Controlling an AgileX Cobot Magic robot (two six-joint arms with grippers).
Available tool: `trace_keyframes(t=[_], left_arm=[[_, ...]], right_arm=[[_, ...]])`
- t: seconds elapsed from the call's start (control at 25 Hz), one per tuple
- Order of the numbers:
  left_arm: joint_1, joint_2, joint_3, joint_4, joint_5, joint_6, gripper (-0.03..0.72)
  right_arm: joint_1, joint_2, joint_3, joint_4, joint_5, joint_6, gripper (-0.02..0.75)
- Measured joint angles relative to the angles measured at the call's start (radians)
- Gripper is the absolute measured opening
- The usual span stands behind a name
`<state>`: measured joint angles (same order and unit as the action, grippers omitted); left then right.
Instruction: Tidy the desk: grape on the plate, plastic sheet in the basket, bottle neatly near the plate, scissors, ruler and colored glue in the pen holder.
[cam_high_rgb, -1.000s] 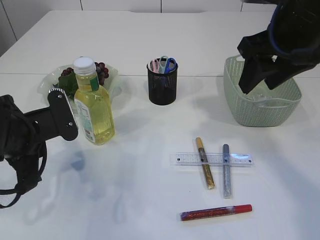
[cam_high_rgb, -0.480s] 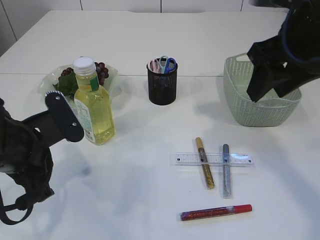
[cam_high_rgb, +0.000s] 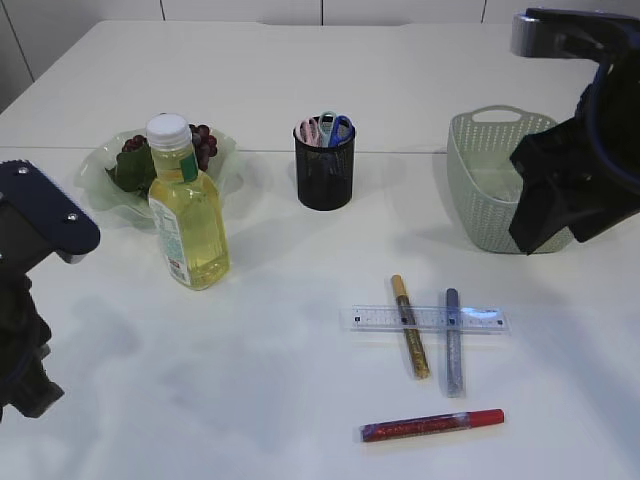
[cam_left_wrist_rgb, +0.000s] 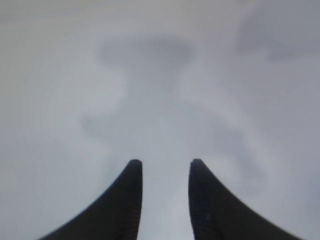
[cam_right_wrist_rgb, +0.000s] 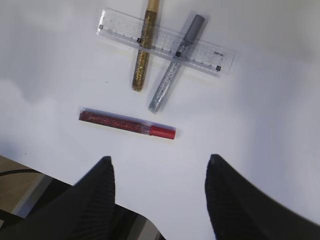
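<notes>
A yellow bottle (cam_high_rgb: 188, 218) stands upright next to the glass plate (cam_high_rgb: 92, 172) that holds the grapes (cam_high_rgb: 199, 141). The black pen holder (cam_high_rgb: 324, 172) has the scissors (cam_high_rgb: 326, 127) in it. The clear ruler (cam_high_rgb: 424, 319) lies on top of a gold glue pen (cam_high_rgb: 410, 327) and a silver glue pen (cam_high_rgb: 453, 342). A red glue pen (cam_high_rgb: 432, 425) lies nearer the front. All of these also show in the right wrist view: ruler (cam_right_wrist_rgb: 120, 26), gold (cam_right_wrist_rgb: 143, 56), silver (cam_right_wrist_rgb: 164, 89), red (cam_right_wrist_rgb: 118, 121). My right gripper (cam_right_wrist_rgb: 160, 160) is open and empty, above them. My left gripper (cam_left_wrist_rgb: 165, 164) is open and empty over bare table. No plastic sheet is visible.
The green woven basket (cam_high_rgb: 478, 190) stands at the back right, partly behind my right arm (cam_high_rgb: 575, 170). My left arm (cam_high_rgb: 30, 290) is at the front left corner. The table's front edge shows in the right wrist view (cam_right_wrist_rgb: 20, 172).
My left arm has drawn back from the bottle toward the front left. My right arm has moved right and toward the front, away from above the basket.
</notes>
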<state>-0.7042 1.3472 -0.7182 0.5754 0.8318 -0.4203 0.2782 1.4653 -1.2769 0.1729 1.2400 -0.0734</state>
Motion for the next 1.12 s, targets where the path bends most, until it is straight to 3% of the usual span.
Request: trace_keyframes(t=[0.24, 0.4, 0.8, 1.12], left_arm=[[0.000, -0.054, 0.000, -0.079, 0.053, 0.010, 0.235], [0.000, -0.063, 0.000, -0.134, 0.053, 0.010, 0.235], [0.000, -0.065, 0.000, -0.267, -0.011, 0.010, 0.235], [0.000, -0.065, 0.000, -0.281, -0.036, 0.010, 0.238]], right_arm=[[0.104, 0.003, 0.001, -0.066, 0.000, 0.000, 0.457], [0.150, 0.045, 0.001, -0.097, 0.000, -0.112, 0.457], [0.157, 0.180, 0.003, -0.101, -0.234, -0.496, 0.457], [0.162, 0.287, 0.003, -0.102, -0.345, -0.757, 0.457]])
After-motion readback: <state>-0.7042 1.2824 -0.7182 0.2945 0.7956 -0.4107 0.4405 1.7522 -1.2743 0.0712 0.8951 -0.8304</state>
